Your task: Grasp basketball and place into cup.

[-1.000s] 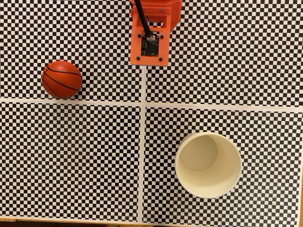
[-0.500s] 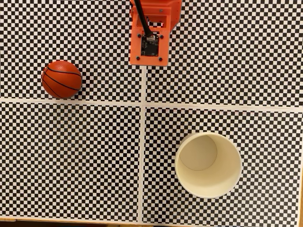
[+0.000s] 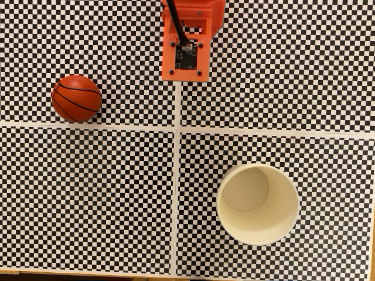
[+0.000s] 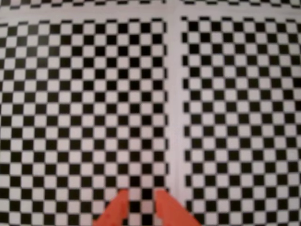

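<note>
The ball point(image 3: 76, 98) sits on the checkered table point(image 3: 105, 193) at nine o'clock in the fixed view, well apart from the cup point(image 3: 258, 203) at five o'clock. The arm point(image 3: 188, 40) stands at twelve. In the wrist view, the gripper point(image 4: 141, 200) holds nothing, its tips slightly parted.

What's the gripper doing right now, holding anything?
Gripper: fingers slightly apart, nothing between them, over bare checkered table. The basketball lies untouched.
</note>
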